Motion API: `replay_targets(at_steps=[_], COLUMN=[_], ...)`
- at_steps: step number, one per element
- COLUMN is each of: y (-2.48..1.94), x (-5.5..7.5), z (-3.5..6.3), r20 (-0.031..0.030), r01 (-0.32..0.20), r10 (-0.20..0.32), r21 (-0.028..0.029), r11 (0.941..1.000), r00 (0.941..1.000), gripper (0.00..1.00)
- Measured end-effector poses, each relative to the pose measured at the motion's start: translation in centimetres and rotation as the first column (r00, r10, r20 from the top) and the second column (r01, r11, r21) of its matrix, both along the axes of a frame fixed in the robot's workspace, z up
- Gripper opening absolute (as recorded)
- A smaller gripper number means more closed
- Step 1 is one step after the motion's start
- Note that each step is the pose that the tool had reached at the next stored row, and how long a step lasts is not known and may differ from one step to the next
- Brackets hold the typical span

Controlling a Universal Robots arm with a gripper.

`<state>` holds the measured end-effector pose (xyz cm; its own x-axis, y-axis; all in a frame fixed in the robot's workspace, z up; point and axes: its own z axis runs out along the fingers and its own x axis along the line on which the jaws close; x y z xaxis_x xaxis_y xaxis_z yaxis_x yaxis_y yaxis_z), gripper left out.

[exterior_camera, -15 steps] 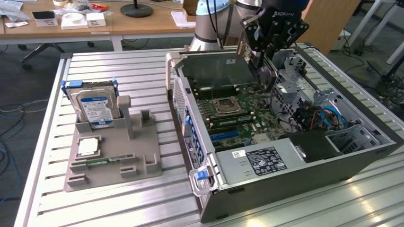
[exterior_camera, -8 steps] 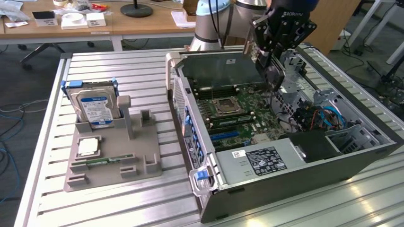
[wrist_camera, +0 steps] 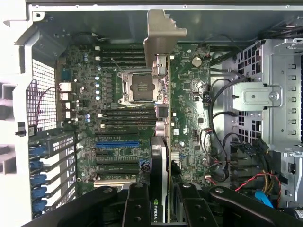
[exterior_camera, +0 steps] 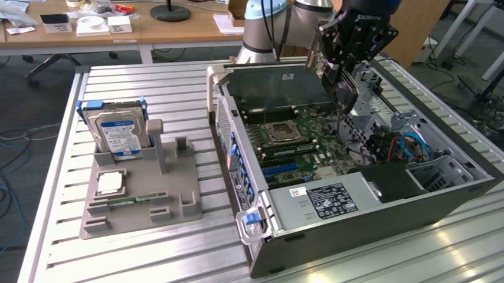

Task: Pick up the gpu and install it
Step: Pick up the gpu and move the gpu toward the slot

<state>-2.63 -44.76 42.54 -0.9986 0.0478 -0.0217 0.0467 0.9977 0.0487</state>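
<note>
- Dial convention: clock positions are read on the exterior view, with the computer case (exterior_camera: 354, 236) as centre.
- Gripper (exterior_camera: 342, 75) hangs over the case at about 1 o'clock, with the arm (exterior_camera: 275, 23) behind it at 12.
- Jaws: drawn in to a narrow gap and clamped on the gpu (exterior_camera: 345, 97), one finger on each flat face.
- In the wrist view the fingers (wrist_camera: 137, 203) pinch the black-shrouded end of the gpu (wrist_camera: 160, 142). The card is seen edge-on, with its silver bracket (wrist_camera: 161, 30) at the far end.
- Gpu position: on edge over the open case, above the motherboard (exterior_camera: 303, 150). I cannot tell whether its lower edge touches anything.
- Case contents: motherboard with CPU socket (exterior_camera: 282, 132) near centre.
- Case contents: labelled power supply (exterior_camera: 331, 200) at 7 o'clock.
- Case contents: metal drive cage (exterior_camera: 378, 97) at 2 o'clock, and blue and red cables (exterior_camera: 405, 147) at 3.
- Wrist view of the board (wrist_camera: 189, 94): socket (wrist_camera: 140, 87) and long blue slot (wrist_camera: 117, 143) both lie just beside the card's edge.
- Grey fixture tray (exterior_camera: 141, 218) sits on the slatted table (exterior_camera: 157, 88) at 9 o'clock, well apart from the case.
- Tray contents: hard drive (exterior_camera: 120, 135) upright in the far holder.
- Tray contents: square silver chip (exterior_camera: 110, 183) lying flat, with a thin green memory stick (exterior_camera: 130, 200) in a slot just nearer the camera.
</note>
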Motion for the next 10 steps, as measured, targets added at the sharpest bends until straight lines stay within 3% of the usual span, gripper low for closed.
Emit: replay_targets(at_steps=[10], y=[0.00], x=[1.6], z=[0.00], r20=[0.0000], r01=[0.000], r10=[0.000], r21=[0.0000], r11=[1.0000], r00=[1.0000], gripper=[0.27])
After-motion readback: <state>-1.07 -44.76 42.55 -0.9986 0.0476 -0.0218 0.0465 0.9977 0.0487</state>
